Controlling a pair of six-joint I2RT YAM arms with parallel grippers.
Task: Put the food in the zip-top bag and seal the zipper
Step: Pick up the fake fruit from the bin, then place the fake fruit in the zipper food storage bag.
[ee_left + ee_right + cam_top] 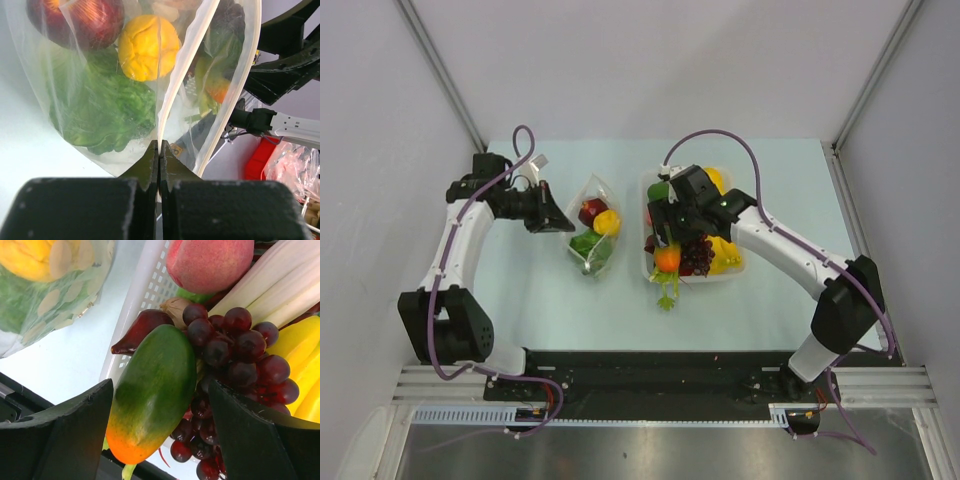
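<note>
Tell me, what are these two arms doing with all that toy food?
The left tool is pinched shut on the rim of a clear dotted plastic zip-top bag, holding its mouth open. Inside lie a dark red toy fruit, a yellow toy fruit and a green toy lettuce. The right tool hangs open around a green-orange toy fruit in the white plastic tray.
</note>
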